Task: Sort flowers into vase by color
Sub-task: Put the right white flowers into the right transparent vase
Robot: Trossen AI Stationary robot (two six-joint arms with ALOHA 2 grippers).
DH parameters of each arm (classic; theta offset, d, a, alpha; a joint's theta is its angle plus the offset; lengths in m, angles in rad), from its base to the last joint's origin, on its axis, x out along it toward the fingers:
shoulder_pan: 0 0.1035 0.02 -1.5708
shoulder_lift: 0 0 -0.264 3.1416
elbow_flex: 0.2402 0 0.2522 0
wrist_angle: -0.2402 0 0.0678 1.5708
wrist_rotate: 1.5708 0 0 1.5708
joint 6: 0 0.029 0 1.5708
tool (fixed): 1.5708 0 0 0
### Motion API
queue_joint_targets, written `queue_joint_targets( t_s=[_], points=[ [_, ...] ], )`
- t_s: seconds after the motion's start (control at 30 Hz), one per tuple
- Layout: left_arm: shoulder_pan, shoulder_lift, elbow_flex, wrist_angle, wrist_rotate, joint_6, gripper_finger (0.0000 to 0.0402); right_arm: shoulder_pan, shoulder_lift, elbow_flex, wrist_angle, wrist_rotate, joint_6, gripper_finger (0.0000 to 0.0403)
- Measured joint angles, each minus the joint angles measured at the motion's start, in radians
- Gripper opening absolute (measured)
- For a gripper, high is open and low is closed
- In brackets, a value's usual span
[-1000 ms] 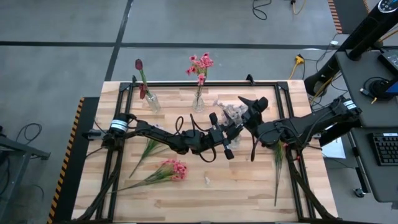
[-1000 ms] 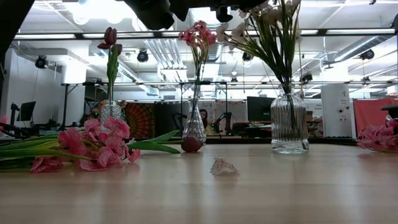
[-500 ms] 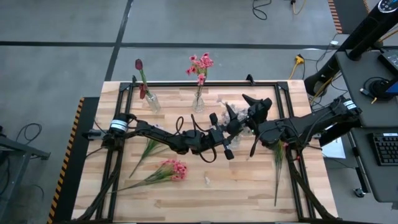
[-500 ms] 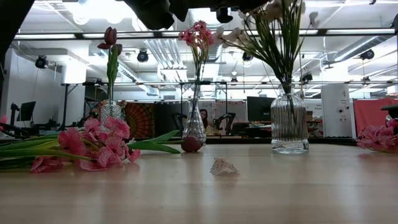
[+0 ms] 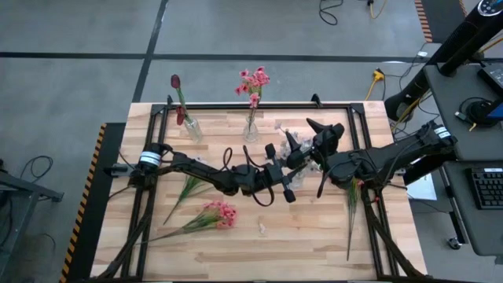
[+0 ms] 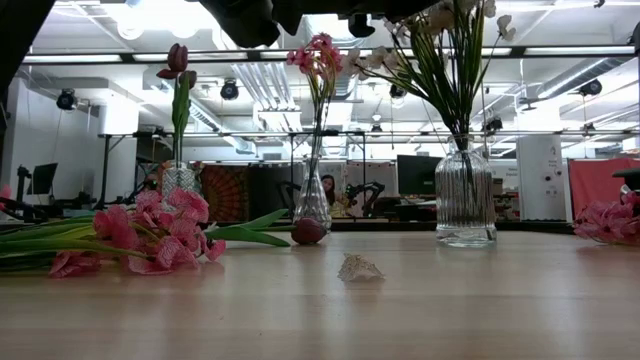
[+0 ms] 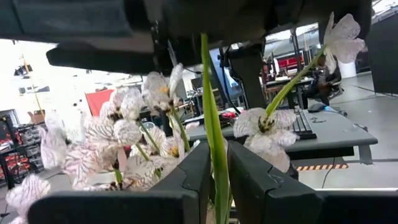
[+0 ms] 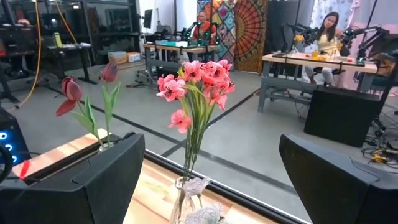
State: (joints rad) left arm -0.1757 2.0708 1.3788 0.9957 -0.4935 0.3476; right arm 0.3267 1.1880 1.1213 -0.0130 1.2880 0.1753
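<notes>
Jaws: left gripper pinching green stem of white spray standing in ribbed vase | right gripper spread wide, empty, beside spray | pink blooms on table, well apart

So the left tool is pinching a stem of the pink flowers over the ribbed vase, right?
Not quite: the left tool is pinching a stem of the white flowers, not pink, over the ribbed vase. The left wrist view shows it.
</notes>
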Motion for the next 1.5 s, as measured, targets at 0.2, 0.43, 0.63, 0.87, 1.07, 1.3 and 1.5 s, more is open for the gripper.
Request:
queue_joint_targets(
  t_s=[0.2,0.43,0.63,0.87,1.07,1.3,1.5],
  points=[
    [0.000,0.000,0.000,-0.003,-0.010,-0.011,0.0038,0.000,-0.001,0.000,0.031,0.069,0.004,0.0366],
    [-0.001,0.000,0.000,0.003,-0.034,-0.016,0.0038,0.000,0.000,0.000,0.026,0.084,0.000,0.0366],
    [-0.013,0.000,0.000,0.006,-0.045,0.010,0.0053,0.000,0.000,-0.002,0.001,0.084,-0.003,0.0366],
    [-0.027,-0.007,0.000,0.009,-0.048,0.028,0.0076,0.000,0.000,-0.004,-0.043,0.084,-0.004,0.0366],
    [-0.026,-0.011,0.000,0.070,-0.095,0.029,0.0080,0.000,0.004,-0.005,-0.046,0.049,-0.011,0.0366],
    [-0.024,-0.012,0.000,0.082,-0.100,0.029,0.0080,0.000,0.005,-0.005,-0.050,0.047,0.015,0.0366],
    [-0.024,-0.021,0.000,0.099,-0.089,0.044,0.0080,0.000,0.005,-0.010,-0.052,0.047,0.016,0.0366]
  ],
)
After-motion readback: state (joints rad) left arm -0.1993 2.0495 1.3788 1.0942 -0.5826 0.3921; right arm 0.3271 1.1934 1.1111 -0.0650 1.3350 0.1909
